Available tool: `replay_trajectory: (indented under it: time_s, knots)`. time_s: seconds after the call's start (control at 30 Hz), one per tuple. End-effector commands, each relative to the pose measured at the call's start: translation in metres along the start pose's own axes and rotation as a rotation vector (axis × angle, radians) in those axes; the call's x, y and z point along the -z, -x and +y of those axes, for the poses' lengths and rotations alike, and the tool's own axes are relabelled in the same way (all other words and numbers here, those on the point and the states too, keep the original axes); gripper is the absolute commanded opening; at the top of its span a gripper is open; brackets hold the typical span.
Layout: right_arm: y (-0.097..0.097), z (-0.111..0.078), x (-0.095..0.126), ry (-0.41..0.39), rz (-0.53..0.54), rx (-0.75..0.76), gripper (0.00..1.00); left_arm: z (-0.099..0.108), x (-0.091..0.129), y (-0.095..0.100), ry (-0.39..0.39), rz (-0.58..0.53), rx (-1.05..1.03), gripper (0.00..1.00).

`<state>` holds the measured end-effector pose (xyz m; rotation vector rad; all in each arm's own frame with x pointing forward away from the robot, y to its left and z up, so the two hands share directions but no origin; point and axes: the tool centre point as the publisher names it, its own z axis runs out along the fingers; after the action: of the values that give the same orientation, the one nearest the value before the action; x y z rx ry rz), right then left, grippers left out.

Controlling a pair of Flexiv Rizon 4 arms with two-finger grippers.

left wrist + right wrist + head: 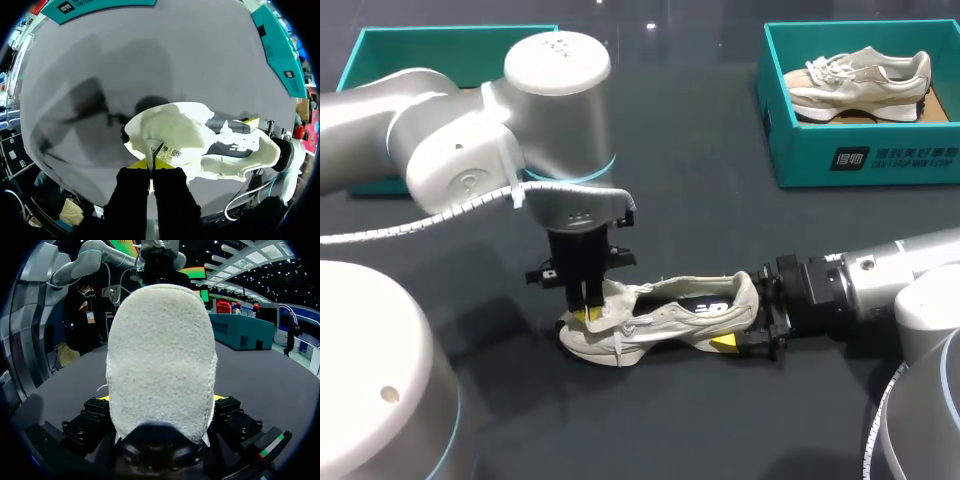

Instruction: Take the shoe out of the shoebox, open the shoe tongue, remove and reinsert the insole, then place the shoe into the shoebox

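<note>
- On the dark table (720, 200), between your two arms, the shoe (660, 320) stands on its sole, toe toward your left arm and heel toward your right.
- Your left gripper (587, 305) comes straight down over the front of the shoe. In its wrist view, that gripper (151, 164) has its yellow tips pressed together, pinching the edge of the tongue (162, 142) between them.
- The tongue is lifted up and forward over the toe, so the mouth of the shoe gapes and its dark lining (232, 142) shows behind the tongue.
- Your right gripper (752, 315) lies level at the back of the shoe, one finger on either flank of the heel, clamped on it. One yellow tip shows low against the sole on the side nearer you.
- From the right wrist, the pale, fuzzy heel (160, 360) stands upright directly ahead, with a sliver of yellow fingertip (102, 398) peeking out on each side of it.
- Beyond the shoe, past its heel end, a teal shoebox (860, 150) sits well apart with a second shoe (860, 85) lying inside.
- Beyond the toe end, another teal box (380, 50) sits well apart, partly hidden behind your left arm.
</note>
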<state>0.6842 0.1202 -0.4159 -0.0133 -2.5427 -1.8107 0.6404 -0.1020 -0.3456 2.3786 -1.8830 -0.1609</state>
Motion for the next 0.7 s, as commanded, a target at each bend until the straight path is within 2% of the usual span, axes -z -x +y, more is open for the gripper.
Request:
replay_trajectory:
  time_s: [0.03, 0.27, 0.33, 0.4, 0.43, 0.5, 0.53, 0.7]
  knots:
    - [0.0, 0.0, 0.0, -0.004, -0.001, -0.001, 0.0, -0.004, -0.012, 0.007, 0.016, 0.076, 0.007, 0.0]
    - [0.0, 0.0, 0.0, -0.004, -0.001, -0.001, 0.0, -0.009, -0.026, 0.011, 0.052, 0.062, 0.02, 0.01]
    - [0.0, 0.0, 0.0, -0.004, -0.001, -0.001, 0.0, -0.01, -0.027, 0.013, 0.057, 0.059, 0.024, 0.13]
    - [0.0, 0.0, 0.0, -0.004, -0.001, -0.001, 0.0, -0.01, -0.028, 0.015, 0.061, 0.056, 0.027, 0.29]
    - [0.0, 0.0, 0.0, -0.004, -0.001, -0.001, 0.0, -0.01, -0.029, 0.016, 0.062, 0.055, 0.029, 0.34]
    - [0.0, 0.0, 0.0, -0.004, -0.001, -0.001, 0.0, -0.01, -0.029, 0.018, 0.065, 0.054, 0.032, 0.38]
    - [0.0, 0.0, 0.0, -0.004, -0.001, -0.001, 0.0, -0.01, -0.029, 0.019, 0.066, 0.052, 0.033, 0.44]
    - [0.0, 0.0, 0.0, -0.004, -0.001, -0.001, 0.0, -0.007, -0.026, 0.024, 0.062, 0.044, 0.031, 0.49]
